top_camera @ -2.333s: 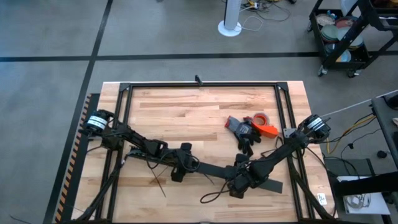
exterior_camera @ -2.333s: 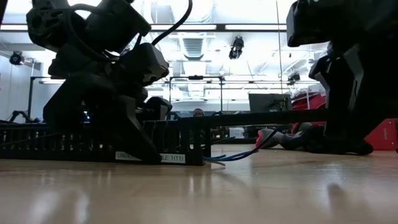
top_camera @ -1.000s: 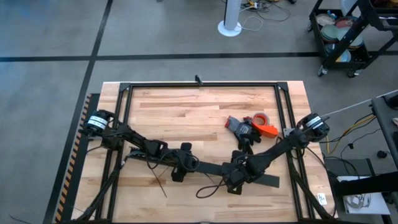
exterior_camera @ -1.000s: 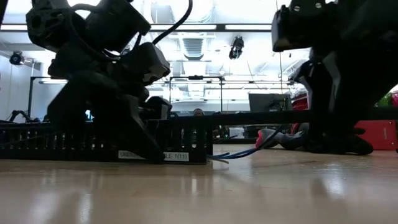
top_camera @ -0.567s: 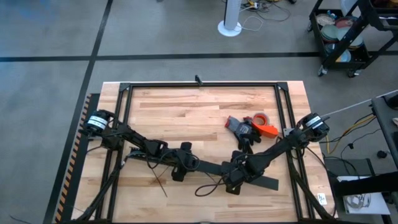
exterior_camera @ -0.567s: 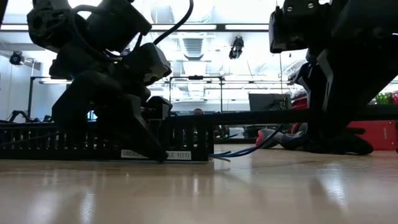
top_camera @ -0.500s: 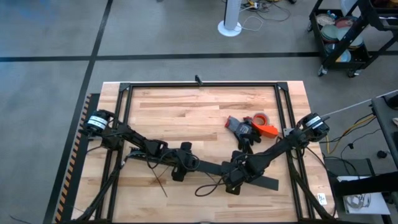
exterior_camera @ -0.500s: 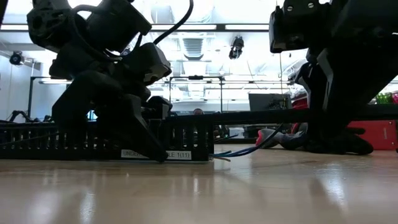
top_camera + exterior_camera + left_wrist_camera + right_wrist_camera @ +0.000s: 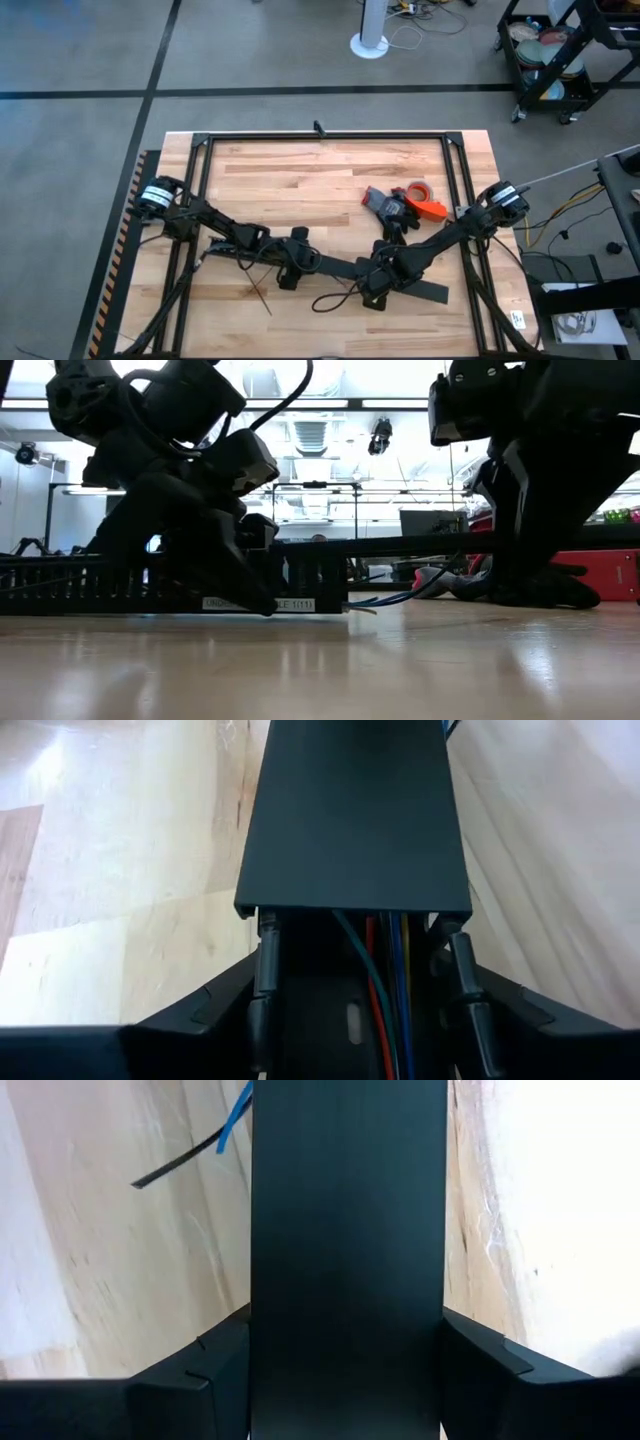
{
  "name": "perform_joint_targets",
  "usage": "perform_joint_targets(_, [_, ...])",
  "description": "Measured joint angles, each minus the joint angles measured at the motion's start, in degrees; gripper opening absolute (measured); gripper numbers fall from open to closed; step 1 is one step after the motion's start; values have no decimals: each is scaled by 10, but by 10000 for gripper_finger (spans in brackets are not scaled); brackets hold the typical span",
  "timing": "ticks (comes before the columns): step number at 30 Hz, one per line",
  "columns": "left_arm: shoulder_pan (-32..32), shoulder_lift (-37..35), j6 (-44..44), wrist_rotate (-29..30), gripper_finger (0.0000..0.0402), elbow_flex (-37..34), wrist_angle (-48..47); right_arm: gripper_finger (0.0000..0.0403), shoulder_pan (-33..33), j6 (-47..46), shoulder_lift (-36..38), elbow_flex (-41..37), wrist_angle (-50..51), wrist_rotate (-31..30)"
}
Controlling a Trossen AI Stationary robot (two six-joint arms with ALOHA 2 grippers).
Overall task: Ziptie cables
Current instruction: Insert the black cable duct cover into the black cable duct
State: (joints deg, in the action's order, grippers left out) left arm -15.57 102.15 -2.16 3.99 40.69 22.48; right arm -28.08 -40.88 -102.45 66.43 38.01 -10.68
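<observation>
Cables (image 9: 385, 990) lay mostly hidden inside the black duct (image 9: 335, 268) near the table's (image 9: 300, 180) front, only coloured strands showing. The left gripper (image 9: 360, 980) clamped the duct's open end; the right gripper (image 9: 345, 1340) pinched its flat cover (image 9: 348, 1230).

Two arms (image 9: 215, 235), one duct (image 9: 335, 270).

i see my arms' own wires looping thin and dark on the near table; thin straight zipties (image 9: 258, 291) lie to their left.
</observation>
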Motion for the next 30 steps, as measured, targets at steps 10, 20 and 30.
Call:
perform_joint_targets(10, [0, 0, 4, -2, 228, 0, 4, 212, 15, 38, 0, -1, -6, 6])
perform_joint_targets(20, [1, 0, 12, -3, 230, -1, 4, 212, 24, 53, -3, -2, -21, 12])
perform_joint_targets(30, [0, 0, 23, -6, 230, -1, 3, 212, 19, 78, -4, -2, -31, 30])
